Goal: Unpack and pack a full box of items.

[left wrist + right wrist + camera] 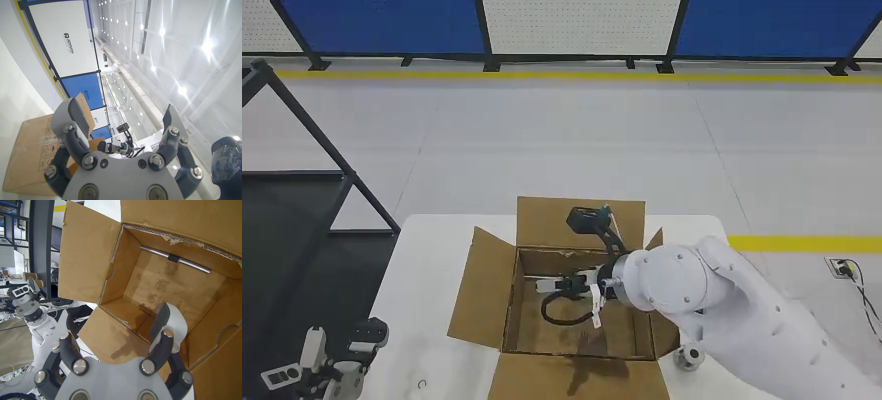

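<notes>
We log: box point(480, 290) on table point(432, 300), flaps out | rod point(175, 258) lies on its floor along one wall | right gripper point(577, 290) over box interior, claw spread, empty | left gripper point(121, 113) left of box, claw spread, empty.

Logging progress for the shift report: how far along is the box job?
Done: the cardboard box stands with flaps open, only one item showing inside. In hand: nothing; the right gripper hangs open over the box, the left gripper open off to its side. Left: that metal rod lies against an inner wall; last out or first in, I cannot tell.
</notes>
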You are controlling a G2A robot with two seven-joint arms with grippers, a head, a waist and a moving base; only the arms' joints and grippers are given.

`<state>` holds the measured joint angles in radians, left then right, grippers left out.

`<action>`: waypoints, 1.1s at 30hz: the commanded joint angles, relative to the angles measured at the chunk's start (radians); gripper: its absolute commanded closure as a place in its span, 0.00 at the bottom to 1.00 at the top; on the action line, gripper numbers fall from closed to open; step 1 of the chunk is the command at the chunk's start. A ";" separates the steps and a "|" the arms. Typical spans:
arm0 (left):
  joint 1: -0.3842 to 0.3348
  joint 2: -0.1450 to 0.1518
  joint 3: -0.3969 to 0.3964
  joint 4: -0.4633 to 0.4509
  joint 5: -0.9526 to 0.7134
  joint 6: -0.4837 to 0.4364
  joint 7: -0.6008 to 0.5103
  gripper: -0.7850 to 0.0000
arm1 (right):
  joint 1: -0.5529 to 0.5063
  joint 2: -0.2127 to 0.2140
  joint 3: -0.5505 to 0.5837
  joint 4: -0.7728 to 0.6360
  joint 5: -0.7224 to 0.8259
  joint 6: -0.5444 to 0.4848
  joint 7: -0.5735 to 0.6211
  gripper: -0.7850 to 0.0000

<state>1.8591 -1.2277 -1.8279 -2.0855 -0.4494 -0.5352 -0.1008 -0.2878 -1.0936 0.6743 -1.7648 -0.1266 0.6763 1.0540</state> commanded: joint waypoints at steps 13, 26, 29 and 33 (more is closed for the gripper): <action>0.000 0.000 0.000 0.000 0.000 0.000 0.000 0.00 | -0.201 -0.039 0.115 0.050 0.328 0.323 -0.303 0.00; 0.000 0.000 0.000 0.000 0.000 0.000 0.000 0.00 | -0.241 -0.054 0.117 0.016 0.364 0.332 -0.408 0.00; 0.000 0.000 0.000 0.000 0.000 0.000 0.000 0.00 | -0.249 -0.052 0.084 0.011 0.328 0.242 -0.389 0.00; 0.000 0.000 0.000 0.000 0.000 0.000 0.000 0.00 | -0.190 -0.039 -0.034 0.060 0.084 0.048 -0.273 0.00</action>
<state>1.8591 -1.2277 -1.8279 -2.0855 -0.4494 -0.5352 -0.1008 -0.4932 -1.1349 0.6702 -1.7110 0.0408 0.7976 0.7505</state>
